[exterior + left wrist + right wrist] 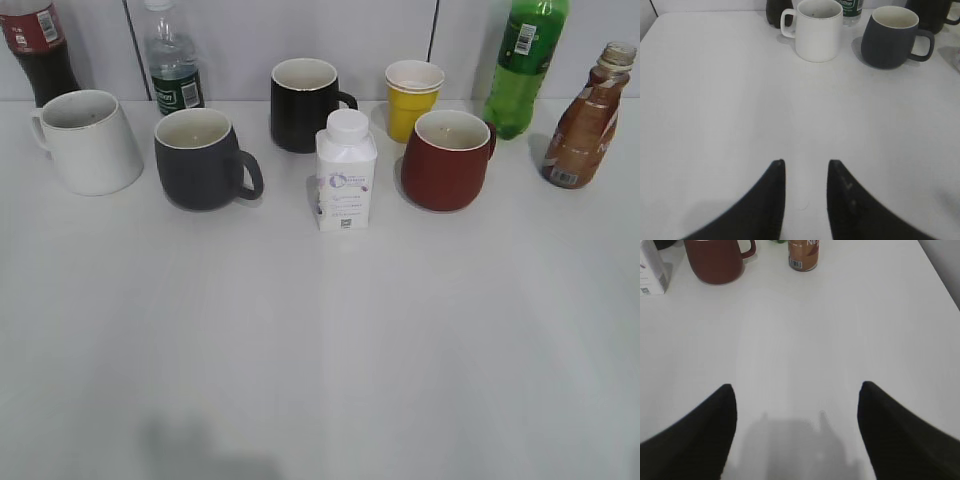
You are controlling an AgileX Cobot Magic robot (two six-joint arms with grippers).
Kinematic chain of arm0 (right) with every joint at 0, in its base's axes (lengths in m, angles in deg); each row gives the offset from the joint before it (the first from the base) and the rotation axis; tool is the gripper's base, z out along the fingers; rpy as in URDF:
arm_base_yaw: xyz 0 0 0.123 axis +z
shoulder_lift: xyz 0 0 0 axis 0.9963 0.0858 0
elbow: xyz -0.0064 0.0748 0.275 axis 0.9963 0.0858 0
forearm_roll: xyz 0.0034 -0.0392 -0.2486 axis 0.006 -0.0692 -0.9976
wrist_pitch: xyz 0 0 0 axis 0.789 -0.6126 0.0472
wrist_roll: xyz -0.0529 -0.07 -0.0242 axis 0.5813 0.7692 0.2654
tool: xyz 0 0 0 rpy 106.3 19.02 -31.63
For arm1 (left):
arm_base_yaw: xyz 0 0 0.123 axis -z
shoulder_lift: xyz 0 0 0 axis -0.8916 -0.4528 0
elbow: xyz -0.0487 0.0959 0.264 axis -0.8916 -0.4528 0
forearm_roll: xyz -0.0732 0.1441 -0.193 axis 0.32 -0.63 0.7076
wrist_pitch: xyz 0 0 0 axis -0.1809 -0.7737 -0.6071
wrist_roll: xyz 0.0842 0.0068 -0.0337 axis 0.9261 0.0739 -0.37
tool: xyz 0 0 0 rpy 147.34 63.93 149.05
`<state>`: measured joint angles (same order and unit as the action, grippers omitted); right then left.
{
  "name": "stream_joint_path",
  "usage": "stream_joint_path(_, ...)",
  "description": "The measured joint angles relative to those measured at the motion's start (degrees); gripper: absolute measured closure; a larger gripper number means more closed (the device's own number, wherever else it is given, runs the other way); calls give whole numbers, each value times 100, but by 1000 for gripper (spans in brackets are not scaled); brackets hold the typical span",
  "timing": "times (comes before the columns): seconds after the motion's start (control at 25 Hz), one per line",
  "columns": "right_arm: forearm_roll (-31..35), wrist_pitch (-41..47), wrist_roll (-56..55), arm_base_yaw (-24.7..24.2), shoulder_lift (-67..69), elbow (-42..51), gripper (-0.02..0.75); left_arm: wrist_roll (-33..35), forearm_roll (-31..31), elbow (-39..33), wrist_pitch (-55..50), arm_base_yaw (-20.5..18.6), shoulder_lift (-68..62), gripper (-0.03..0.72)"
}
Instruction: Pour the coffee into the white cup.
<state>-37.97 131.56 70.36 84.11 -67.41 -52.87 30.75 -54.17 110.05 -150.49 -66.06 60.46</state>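
The white cup (88, 140) stands at the far left of the table, upright; it also shows at the top of the left wrist view (819, 30). The brown coffee bottle (585, 120) stands at the far right, capped; its lower part shows in the right wrist view (803, 255). Neither gripper shows in the exterior view. My left gripper (806, 162) is open with a narrow gap, empty, over bare table well short of the white cup. My right gripper (796, 386) is wide open and empty, well short of the coffee bottle.
Between cup and bottle stand a dark grey mug (200, 158), a black mug (305, 105), a white carton (346, 170), a yellow cup (412, 95), and a red mug (447, 158). A cola bottle (38, 50), water bottle (172, 60) and green bottle (525, 65) line the back.
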Motion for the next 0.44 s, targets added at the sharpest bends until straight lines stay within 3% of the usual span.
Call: stream_joint_path(0.44,0,-6,0,0,0,0,150,0,0,0,0,0,0,468)
